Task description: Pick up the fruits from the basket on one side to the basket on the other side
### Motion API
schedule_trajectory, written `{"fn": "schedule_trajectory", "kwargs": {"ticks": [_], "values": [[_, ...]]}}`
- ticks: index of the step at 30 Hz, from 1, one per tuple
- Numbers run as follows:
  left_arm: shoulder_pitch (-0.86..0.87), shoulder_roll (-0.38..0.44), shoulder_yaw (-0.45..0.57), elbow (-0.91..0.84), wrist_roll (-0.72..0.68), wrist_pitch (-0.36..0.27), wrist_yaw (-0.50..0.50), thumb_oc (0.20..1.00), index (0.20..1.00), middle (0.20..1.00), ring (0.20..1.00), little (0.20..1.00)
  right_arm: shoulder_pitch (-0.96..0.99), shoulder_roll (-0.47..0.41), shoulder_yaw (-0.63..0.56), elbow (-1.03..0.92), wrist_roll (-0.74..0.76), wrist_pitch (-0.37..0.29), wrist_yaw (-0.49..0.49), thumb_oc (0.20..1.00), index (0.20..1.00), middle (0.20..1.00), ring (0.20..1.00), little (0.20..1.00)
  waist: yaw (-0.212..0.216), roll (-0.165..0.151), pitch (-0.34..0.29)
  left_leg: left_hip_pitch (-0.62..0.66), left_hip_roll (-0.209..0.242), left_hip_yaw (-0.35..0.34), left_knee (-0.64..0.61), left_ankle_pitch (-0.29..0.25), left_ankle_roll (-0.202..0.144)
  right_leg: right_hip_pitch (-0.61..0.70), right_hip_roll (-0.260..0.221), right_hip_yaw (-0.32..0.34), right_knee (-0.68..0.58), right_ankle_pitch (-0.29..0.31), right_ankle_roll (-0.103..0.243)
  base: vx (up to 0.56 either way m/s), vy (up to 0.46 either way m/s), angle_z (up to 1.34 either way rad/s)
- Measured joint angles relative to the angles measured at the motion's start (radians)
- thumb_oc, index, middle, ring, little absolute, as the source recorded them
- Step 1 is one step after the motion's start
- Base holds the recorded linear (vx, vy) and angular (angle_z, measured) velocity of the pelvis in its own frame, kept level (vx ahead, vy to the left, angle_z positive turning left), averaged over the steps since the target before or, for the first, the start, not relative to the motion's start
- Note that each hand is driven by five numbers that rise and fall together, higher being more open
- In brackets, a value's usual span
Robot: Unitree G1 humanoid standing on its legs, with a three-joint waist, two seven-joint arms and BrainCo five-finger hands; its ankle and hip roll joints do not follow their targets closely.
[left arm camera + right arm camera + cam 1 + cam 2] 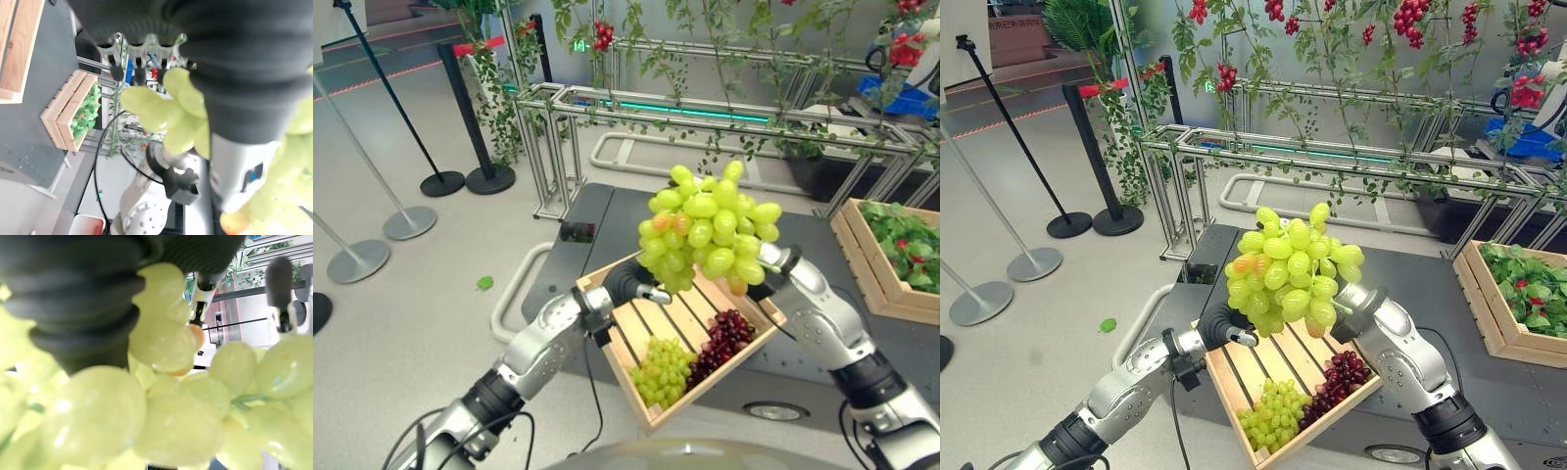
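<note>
One big bunch of green grapes (710, 228) is up in the air above the wooden crate (607, 292), with the left hand (628, 282) and the right hand (776, 264) touching its two sides. I cannot tell just how the fingers of the left hand sit, because the grapes partly hide them; those of the right hand, also partly hidden, are about half open. Inside the crate lie two more bunches, one small green bunch (664, 370) and one dark red bunch (722, 340), and a second wooden box (860, 257) full of leaves stands well apart on the dark table (607, 211).

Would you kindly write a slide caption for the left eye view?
The right hand holds a large green grape bunch above a slatted wooden crate holding green and dark red grapes.
</note>
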Motion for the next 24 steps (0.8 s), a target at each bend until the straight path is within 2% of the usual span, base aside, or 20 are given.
{"fn": "schedule_trajectory", "kwargs": {"ticks": [8,24], "values": [[-0.025,-0.059,-0.041,0.006,-0.051,0.008,0.035,1.0,1.0,1.0,1.0,1.0,-0.001,0.021,0.028,0.001,0.0,-0.017,-0.002,0.2,0.2,0.2,0.2,0.2,-0.007,-0.007,-0.002,0.0,0.0,0.001,0.0,0.0,0.0,0.0,0.0,0.002,0.0,0.0,0.0,0.0,0.0,0.0],[-0.026,-0.059,-0.054,0.005,-0.151,0.022,0.035,1.0,1.0,1.0,1.0,1.0,-0.001,0.024,0.028,0.001,0.001,-0.033,-0.002,0.2,0.2,0.2,0.2,0.2,-0.023,-0.007,-0.001,0.001,0.0,0.002,0.0,0.0,0.0,0.0,0.0,0.006,0.0,0.0,0.0,0.0,0.0,0.0]]}}
